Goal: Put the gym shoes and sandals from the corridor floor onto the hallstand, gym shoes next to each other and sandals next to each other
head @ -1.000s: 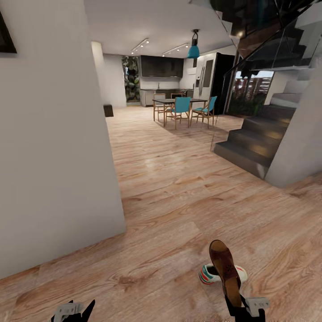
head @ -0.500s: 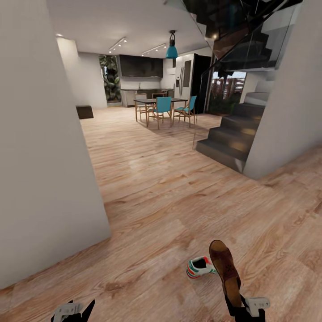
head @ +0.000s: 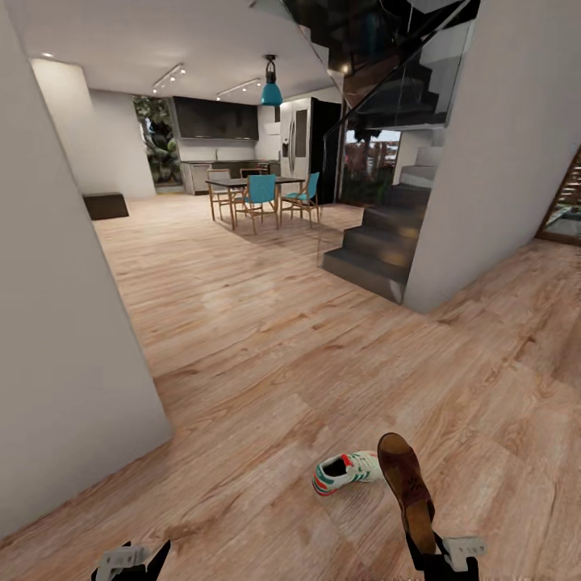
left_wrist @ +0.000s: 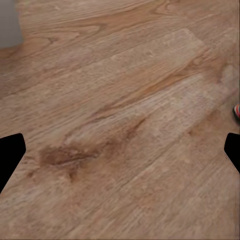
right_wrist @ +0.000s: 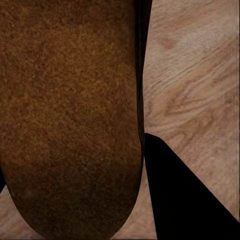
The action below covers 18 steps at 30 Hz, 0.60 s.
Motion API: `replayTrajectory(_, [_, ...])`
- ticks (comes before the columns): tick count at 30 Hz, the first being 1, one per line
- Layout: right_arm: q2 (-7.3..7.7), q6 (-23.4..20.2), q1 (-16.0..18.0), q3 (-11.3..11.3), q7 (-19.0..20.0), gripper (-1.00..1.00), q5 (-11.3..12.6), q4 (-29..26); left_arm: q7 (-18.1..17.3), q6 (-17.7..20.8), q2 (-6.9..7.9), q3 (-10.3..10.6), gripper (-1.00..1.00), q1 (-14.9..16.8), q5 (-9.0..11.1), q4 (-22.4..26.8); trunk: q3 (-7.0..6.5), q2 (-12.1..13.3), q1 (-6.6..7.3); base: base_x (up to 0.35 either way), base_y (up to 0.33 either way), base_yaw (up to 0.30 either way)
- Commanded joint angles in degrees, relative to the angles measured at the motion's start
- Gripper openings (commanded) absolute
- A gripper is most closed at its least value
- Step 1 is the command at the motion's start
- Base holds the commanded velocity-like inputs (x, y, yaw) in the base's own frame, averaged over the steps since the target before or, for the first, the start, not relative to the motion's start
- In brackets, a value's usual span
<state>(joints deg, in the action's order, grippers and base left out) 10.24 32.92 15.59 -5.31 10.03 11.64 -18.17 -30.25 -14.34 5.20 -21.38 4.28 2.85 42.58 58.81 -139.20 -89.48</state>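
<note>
Brown sandal (head: 406, 486) held up off the wood-plank floor (head: 266, 355), sole showing, toe tipped away, heel down in the right gripper (head: 440, 557). Cream sneaker (head: 347, 470) with green stripes lying on the planks just beside it.

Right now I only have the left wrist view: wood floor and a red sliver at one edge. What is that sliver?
Observer: Most likely the gym shoe. In the head view it lies on the corridor floor, just ahead of the robot.
Operator: Is the right arm holding anything?
Observer: Yes. The right pincer is shut on a brown sandal, which points forward past the gym shoe.
Operator: What lies beyond the shoe?
Observer: Open floor, then a dark staircase to the right and a dining table with teal chairs farther back.
</note>
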Motion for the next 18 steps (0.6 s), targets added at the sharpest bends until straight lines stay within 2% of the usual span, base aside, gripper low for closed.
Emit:
replayTrajectory(1, [0.05,0.1,0.1,-0.4,0.3,-1.00,0.9,0.1,-0.4,0.0,-0.01,-0.2,1.00,0.0,0.3,-0.1,0.05,0.0,0.01,0.000,0.000,-0.267])
replayTrajectory(18, [-0.04,0.1,0.1,-0.4,0.3,-1.00,0.9,-0.1,-0.5,0.0,0.05,-0.2,1.00,0.0,0.5,0.0,0.33,0.0,0.01,0.000,0.001,-0.282])
